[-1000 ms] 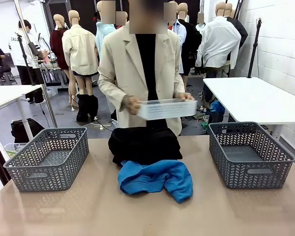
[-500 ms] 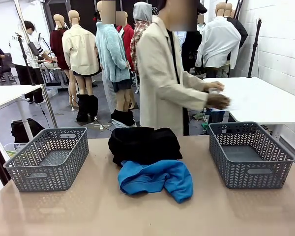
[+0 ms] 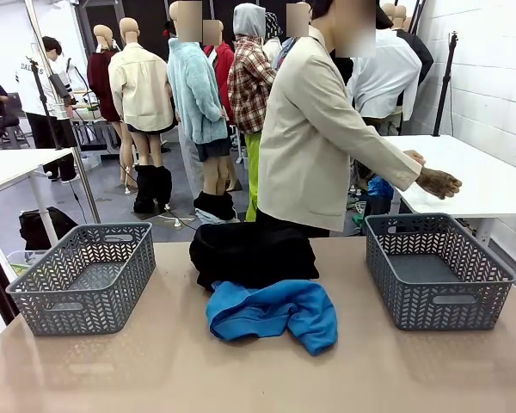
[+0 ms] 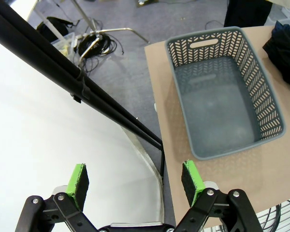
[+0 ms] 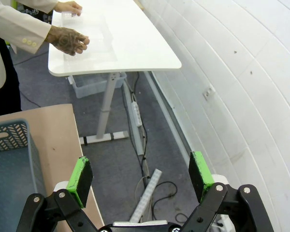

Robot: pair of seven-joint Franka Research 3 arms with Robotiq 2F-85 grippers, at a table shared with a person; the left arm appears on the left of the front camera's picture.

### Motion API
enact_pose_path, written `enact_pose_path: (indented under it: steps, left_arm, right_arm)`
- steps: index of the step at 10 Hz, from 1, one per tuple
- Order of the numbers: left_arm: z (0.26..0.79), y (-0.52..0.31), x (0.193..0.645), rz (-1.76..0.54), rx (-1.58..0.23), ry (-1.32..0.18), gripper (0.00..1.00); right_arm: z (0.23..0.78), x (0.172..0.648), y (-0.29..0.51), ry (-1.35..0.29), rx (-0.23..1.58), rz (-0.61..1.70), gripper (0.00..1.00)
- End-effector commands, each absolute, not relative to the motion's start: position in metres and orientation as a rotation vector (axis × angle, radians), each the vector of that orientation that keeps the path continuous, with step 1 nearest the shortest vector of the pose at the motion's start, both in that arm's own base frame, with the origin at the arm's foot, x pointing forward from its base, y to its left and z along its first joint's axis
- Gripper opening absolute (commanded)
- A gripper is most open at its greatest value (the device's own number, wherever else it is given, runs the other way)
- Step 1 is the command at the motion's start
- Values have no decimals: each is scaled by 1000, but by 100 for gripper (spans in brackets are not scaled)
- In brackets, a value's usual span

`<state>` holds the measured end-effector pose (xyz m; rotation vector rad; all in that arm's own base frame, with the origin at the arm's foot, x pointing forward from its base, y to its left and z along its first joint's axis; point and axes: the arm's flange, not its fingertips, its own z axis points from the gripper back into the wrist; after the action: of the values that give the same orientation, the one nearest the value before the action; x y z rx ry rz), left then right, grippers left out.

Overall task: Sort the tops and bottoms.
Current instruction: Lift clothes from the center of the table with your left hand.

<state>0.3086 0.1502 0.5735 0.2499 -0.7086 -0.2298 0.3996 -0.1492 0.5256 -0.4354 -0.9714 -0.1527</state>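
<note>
Listing stock on the desk.

- **Tops:** one bright blue knit garment, crumpled at mid-desk toward the near edge.
- **Bottoms:** a folded dark stack, just behind the blue piece toward the far edge and touching it. Its separate pieces cannot be told apart.
- **Receptacles:** left grey basket at the left edge and right grey basket at the right edge, both without garments.
- **Left pincer:** released, jaws wide, grasping nothing, poised off the desk's left edge beside the left grey basket.
- **Right pincer:** released, jaws wide, grasping nothing, poised beyond the desk's right edge.
- **Person:** turned toward a white side table, hands away from the desk.
- **Step in hand, by judgement:** first pick, not yet begun.
- **Handling note:** the blue garment lies nearest, so it suits the first grasp. Pinch a raised fold near its middle. Lift until the trailing cloth clears the dark stack and the basket rim. Keep one category per basket.
</note>
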Motion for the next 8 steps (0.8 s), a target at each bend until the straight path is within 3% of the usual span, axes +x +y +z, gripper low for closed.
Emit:
enact_pose_path:
  steps: [1,8]
  left_arm:
    - [574,152,309,-231,251,-722,100]
    - [574,152,309,-231,251,-722,100]
  right_arm:
    - [525,399,-151,-967,-438,-146,100]
    - [525,399,-151,-967,-438,-146,100]
